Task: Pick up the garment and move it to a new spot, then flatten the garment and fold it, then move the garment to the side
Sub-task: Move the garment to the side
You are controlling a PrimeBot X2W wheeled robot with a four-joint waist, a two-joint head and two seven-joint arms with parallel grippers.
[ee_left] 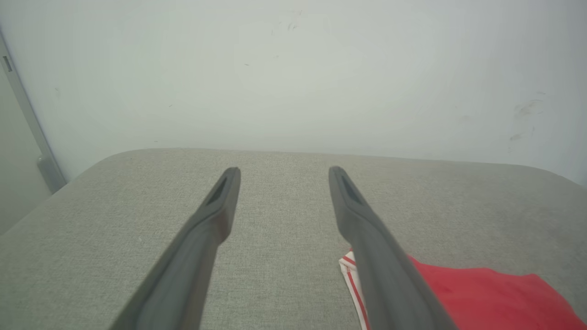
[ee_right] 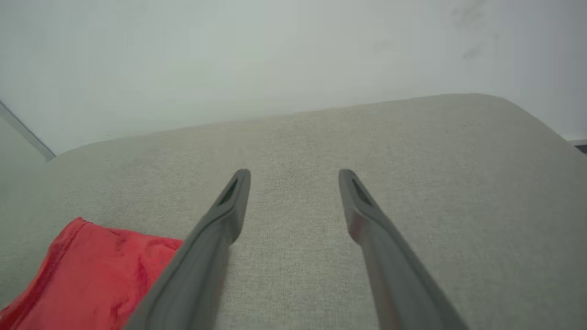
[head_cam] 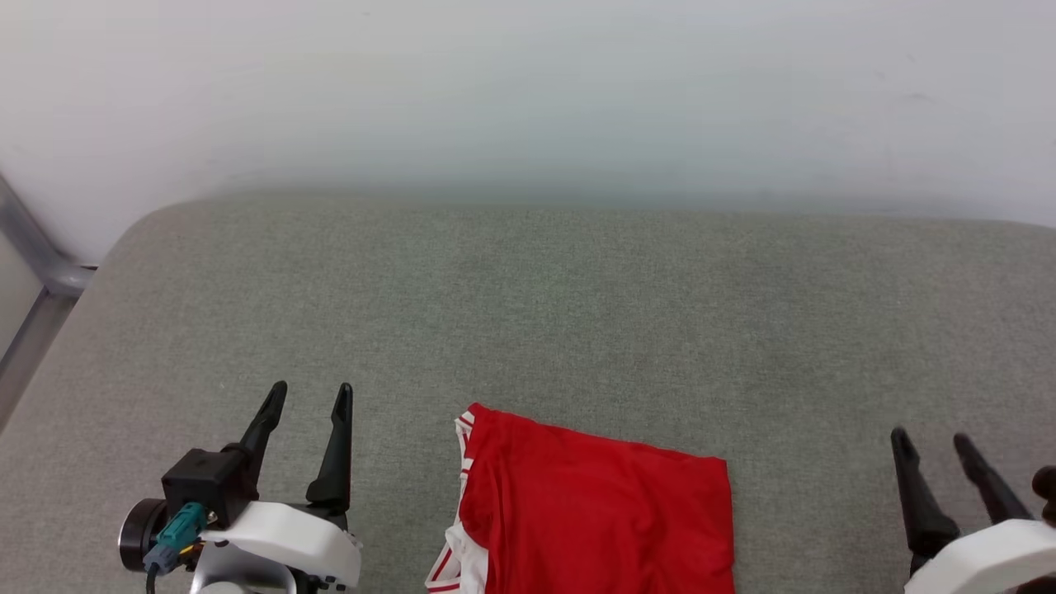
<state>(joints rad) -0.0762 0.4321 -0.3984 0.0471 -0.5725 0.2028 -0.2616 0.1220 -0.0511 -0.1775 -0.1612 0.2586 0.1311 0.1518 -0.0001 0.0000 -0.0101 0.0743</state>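
Far left, 9 o'clock in head view: grey metal rail (head_cam: 37,272), just beside the rounded corner of a grey fabric-covered surface (head_cam: 577,313). Behind, across 12 o'clock, pale wall (head_cam: 528,82).

8 o'clock: left gripper (head_cam: 313,388), on a white casing with a black block and teal connector at its base. Dark fingers pointing toward 12, jaws apart, nothing between them but bare fabric. Held above the surface, not touching it. Apart from the cloth to its right.

6 o'clock: garment (head_cam: 594,511), a red jersey T-shirt folded to a rough rectangle. Flat on the grey fabric, cut off by the bottom edge of the view. White sleeve with red-striped trim poking out along the left side, toward 7. Top edge slanted, higher at the left end. Between the two grippers, touching neither.

4 o'clock: right gripper (head_cam: 931,437), white casing low in the corner. Fingers leaning slightly toward 11, jaws apart, empty. Near the shirt's right edge, not touching.

Left wrist view: red cloth and striped trim at 5 o'clock, partly hidden behind the right-hand finger. Right wrist view: red cloth at 8 o'clock, partly behind the left-hand finger.
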